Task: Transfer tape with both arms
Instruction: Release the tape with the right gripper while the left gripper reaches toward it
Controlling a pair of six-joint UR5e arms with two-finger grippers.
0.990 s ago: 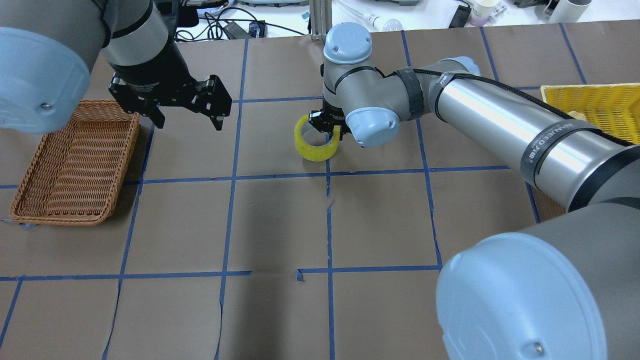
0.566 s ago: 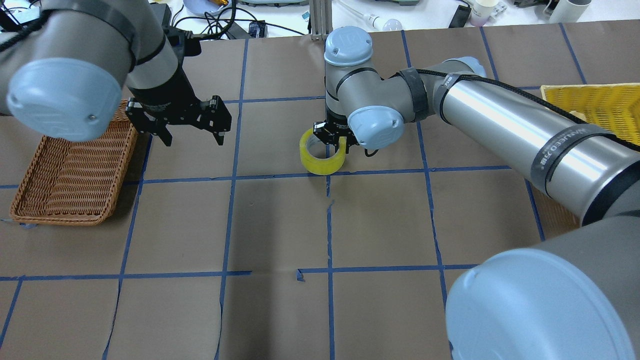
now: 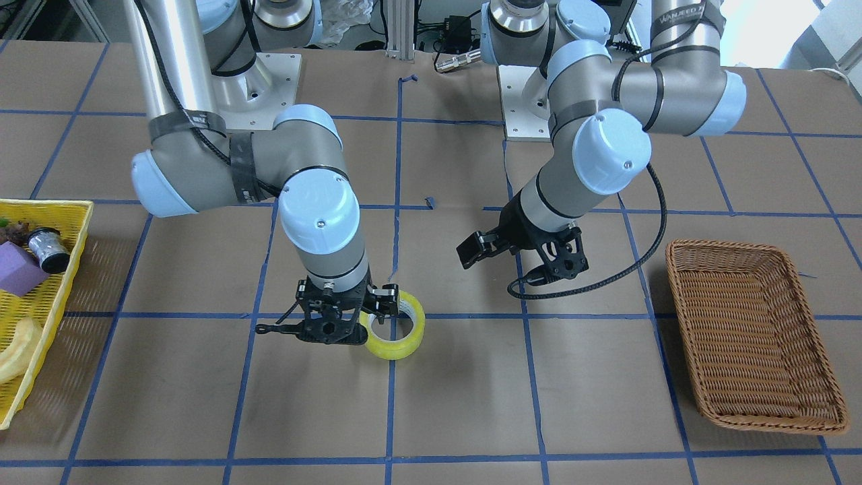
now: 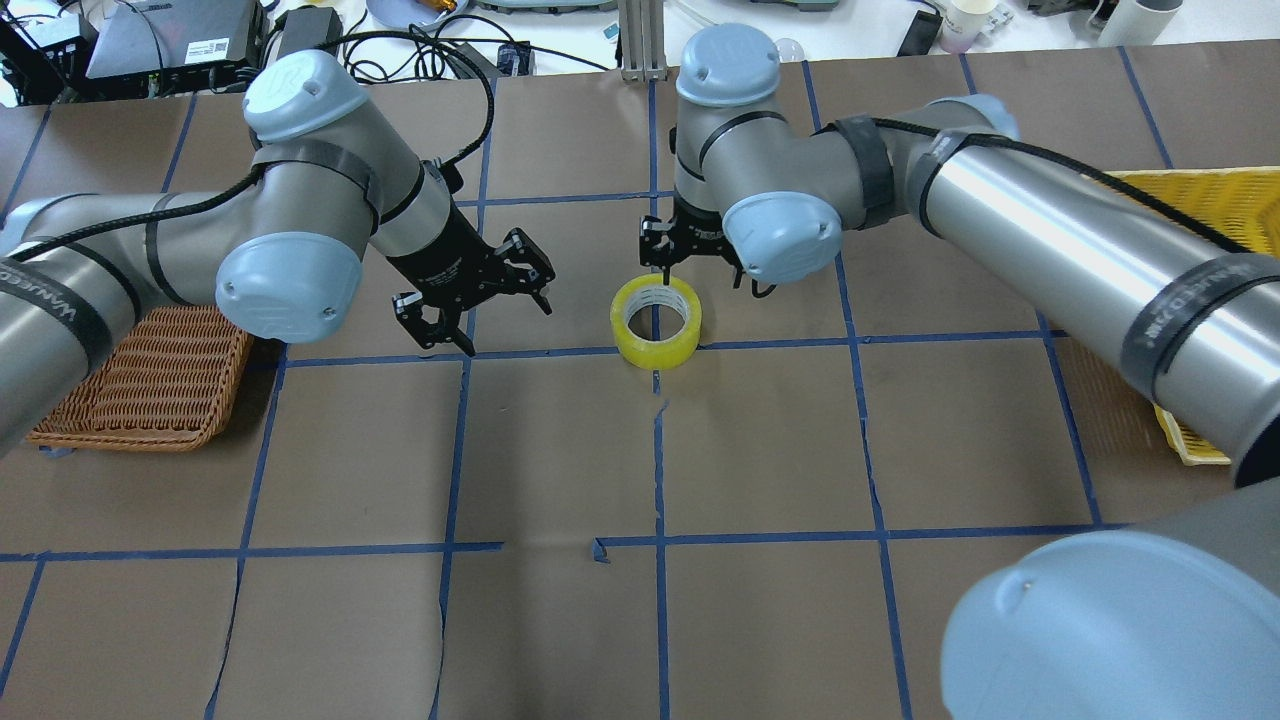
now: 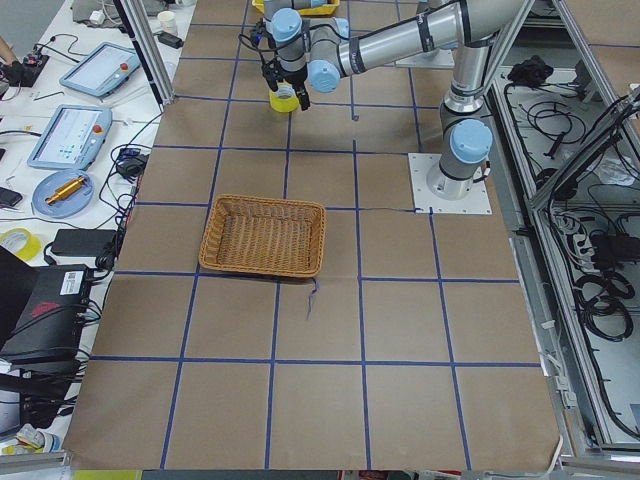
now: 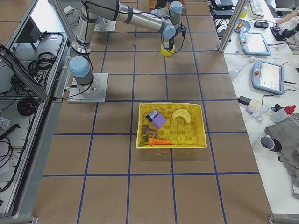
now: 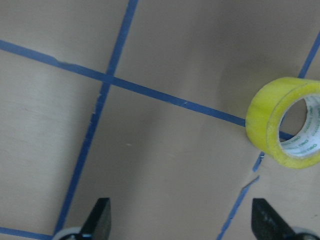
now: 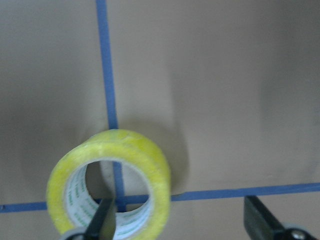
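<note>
The yellow tape roll [image 4: 656, 322] lies flat on the brown table on a blue line crossing; it also shows in the front view [image 3: 397, 328]. My right gripper [image 4: 695, 258] hangs just behind it with its jaws open and nothing between them. In the right wrist view the tape [image 8: 120, 150] sits by the left fingertip [image 8: 102, 220], and I cannot tell whether they touch. My left gripper [image 4: 480, 305] is open and empty, to the left of the roll. In the left wrist view the tape [image 7: 270, 117] lies ahead to the right.
A brown wicker basket [image 4: 140, 385] stands at the left edge under the left arm. A yellow basket [image 3: 47, 215] at the right arm's side holds a silver-and-black roll [image 3: 46, 248], a purple block [image 3: 20, 271] and other items. Blue tape lines grid the table.
The right gripper has let go of the tape, which went from tilted in its jaws to lying flat on the table. The left arm has swung right, towards the roll.
</note>
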